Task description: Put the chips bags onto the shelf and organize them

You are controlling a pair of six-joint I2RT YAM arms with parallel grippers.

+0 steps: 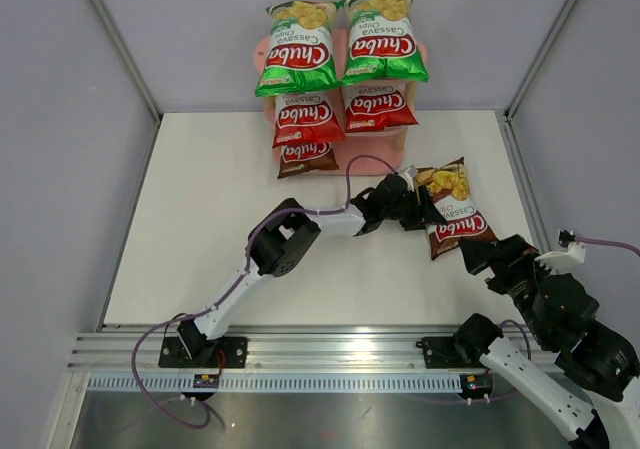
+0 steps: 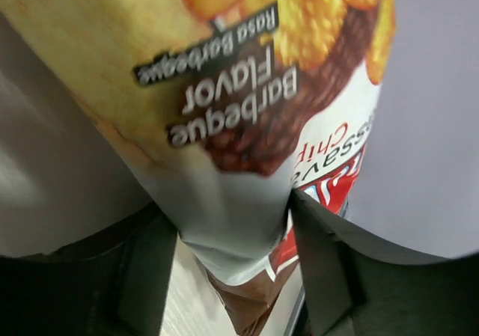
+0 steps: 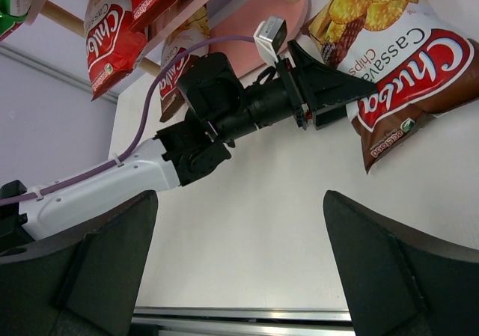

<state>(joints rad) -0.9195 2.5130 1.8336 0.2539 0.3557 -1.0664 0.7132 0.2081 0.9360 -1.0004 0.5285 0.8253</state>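
The pink shelf (image 1: 388, 155) stands at the back of the table. Two green bags (image 1: 296, 47) (image 1: 384, 37) lie on its top tier, two red bags (image 1: 308, 117) (image 1: 378, 106) on the middle tier, and one dark brown bag (image 1: 307, 156) on the bottom left. My left gripper (image 1: 420, 207) is closing on the left edge of the second dark brown bag (image 1: 455, 209), just right of the shelf at table level. In the left wrist view the bag (image 2: 247, 89) sits between the fingers (image 2: 146, 276). My right gripper (image 1: 485, 259) is open and empty, near the bag's front corner.
Grey walls close in the white table (image 1: 200, 219) on the left, back and right. A metal rail (image 1: 300, 354) runs along the near edge. The left arm (image 3: 224, 111) stretches across the middle of the table, with its purple cable (image 3: 209, 48) looping by the shelf foot.
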